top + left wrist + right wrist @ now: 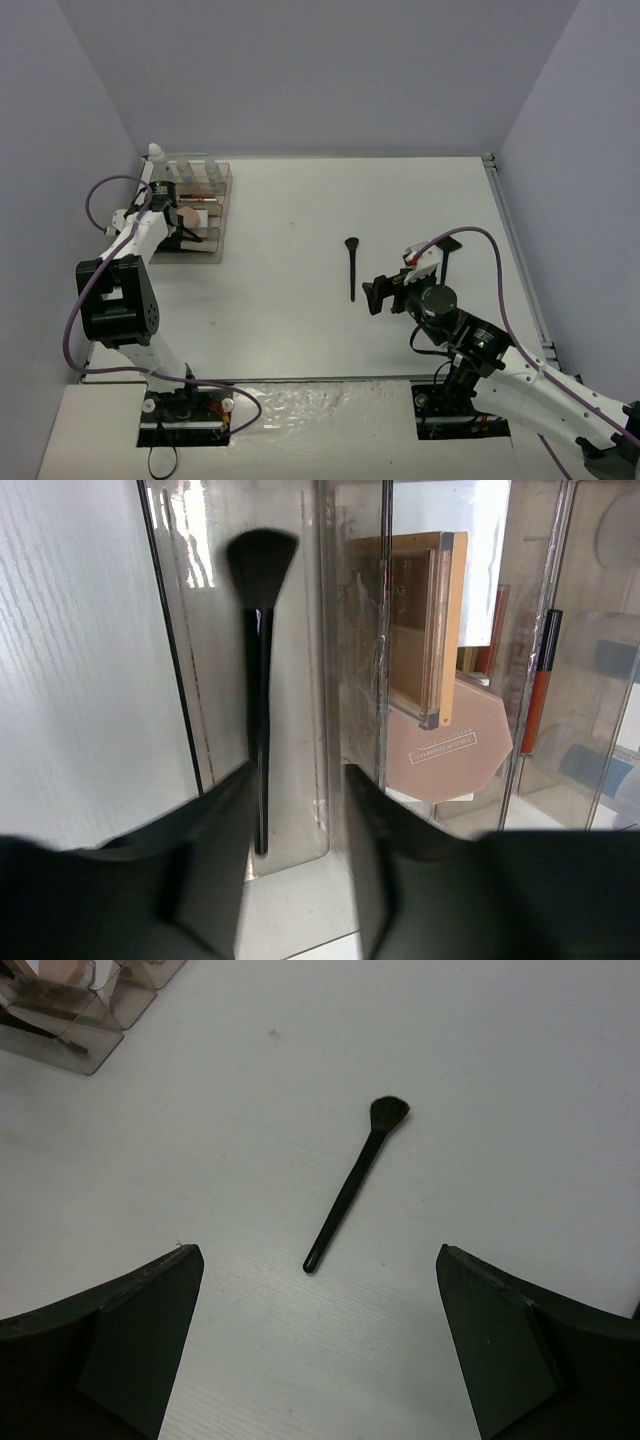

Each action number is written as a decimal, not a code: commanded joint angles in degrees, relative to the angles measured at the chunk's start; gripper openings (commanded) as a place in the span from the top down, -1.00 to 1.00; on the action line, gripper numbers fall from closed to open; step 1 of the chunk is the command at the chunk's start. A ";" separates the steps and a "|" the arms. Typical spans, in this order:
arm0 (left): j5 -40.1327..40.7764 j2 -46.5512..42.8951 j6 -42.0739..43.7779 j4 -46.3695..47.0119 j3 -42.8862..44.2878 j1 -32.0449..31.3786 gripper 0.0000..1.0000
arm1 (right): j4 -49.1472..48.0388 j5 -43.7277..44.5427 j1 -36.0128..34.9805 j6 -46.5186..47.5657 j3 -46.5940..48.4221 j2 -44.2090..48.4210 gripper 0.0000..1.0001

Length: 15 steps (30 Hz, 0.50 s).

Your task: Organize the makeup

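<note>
Right of the organizer (195, 215), a broad stretch of tabletop (290, 320) is left open, interrupted only by two black brushes (352, 268) lying flat. Inside the organizer, passage is narrowed by upright clear dividers (383, 680); just left of it, room is cut off by the wall (70, 120).

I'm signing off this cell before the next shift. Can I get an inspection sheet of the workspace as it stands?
Surface: white table, matte, faint grain.
Job's things: black brush lying in an outer compartment of the organizer; tan square compact, pink compact and red lip tube in compartments beside it; second black brush loose on the table.
Clutter: third black brush beside the right arm.
Grippers: left gripper at the stored brush's handle end, jaws apart; right gripper above the loose brush, jaws wide open.
Cables: purple cable looped at the left arm, another at the right.
Surroundings: plain pale walls; nothing else seen.
</note>
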<state>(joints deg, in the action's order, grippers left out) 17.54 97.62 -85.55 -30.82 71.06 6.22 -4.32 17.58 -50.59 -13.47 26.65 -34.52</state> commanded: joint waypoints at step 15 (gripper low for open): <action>-7.04 -17.12 26.14 11.99 -4.93 0.59 -0.42 | -0.91 6.89 4.84 -12.87 6.79 -20.81 -0.99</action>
<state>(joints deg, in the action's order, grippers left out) 14.67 90.63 -76.05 -26.35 67.47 6.39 -3.27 22.45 -48.83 -19.16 28.92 -46.40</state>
